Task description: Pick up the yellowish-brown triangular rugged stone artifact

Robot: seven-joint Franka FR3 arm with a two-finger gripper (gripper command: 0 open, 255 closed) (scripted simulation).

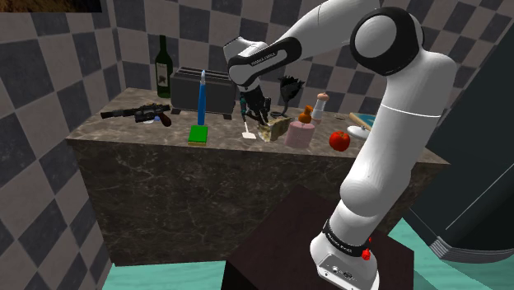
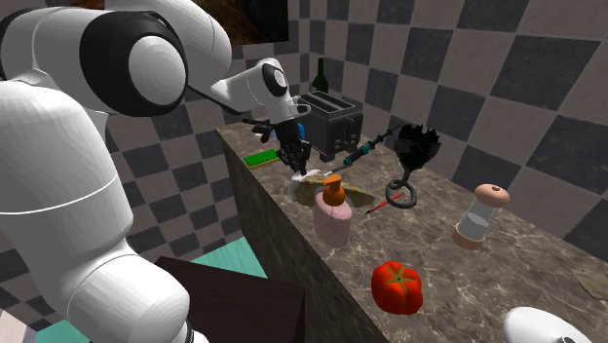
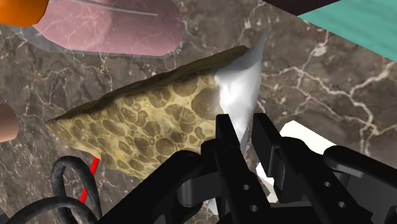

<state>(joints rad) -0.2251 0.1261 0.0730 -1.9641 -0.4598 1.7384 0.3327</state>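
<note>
1. Shoulder view. We find the stone [image 1: 278,127], a yellowish-brown wedge, lying on the marble counter [image 1: 123,140] near its front edge. It sits just beside the pink bottle [image 1: 299,132]. The gripper [image 1: 263,114] is down at the end of the stone away from that bottle.

2. Second exterior view. The stone [image 2: 314,187] lies between the gripper [image 2: 296,158] and the pink bottle [image 2: 331,216]. The tomato [image 2: 397,285] is well apart, further along the counter. The stone appears to rest on the surface, so we judge the lift not yet made.

3. Wrist view. The gripper [image 3: 247,143] has its fingers [image 3: 228,137] drawn close together, pinching the pale, broad end of the stone [image 3: 146,127]. The mottled, pitted body spreads away from the hold towards the bottle.

4. Assessment of handling. We judge the stone rigid and fairly heavy for its bulk. Its rough faces should give good friction. The present hold is on the broad, pale end, with most of the weight off to one side, so the piece may pivot or slide out on lifting. A hold deeper on the thick body would be safer. Otherwise we advise a slow, straight lift.
</note>
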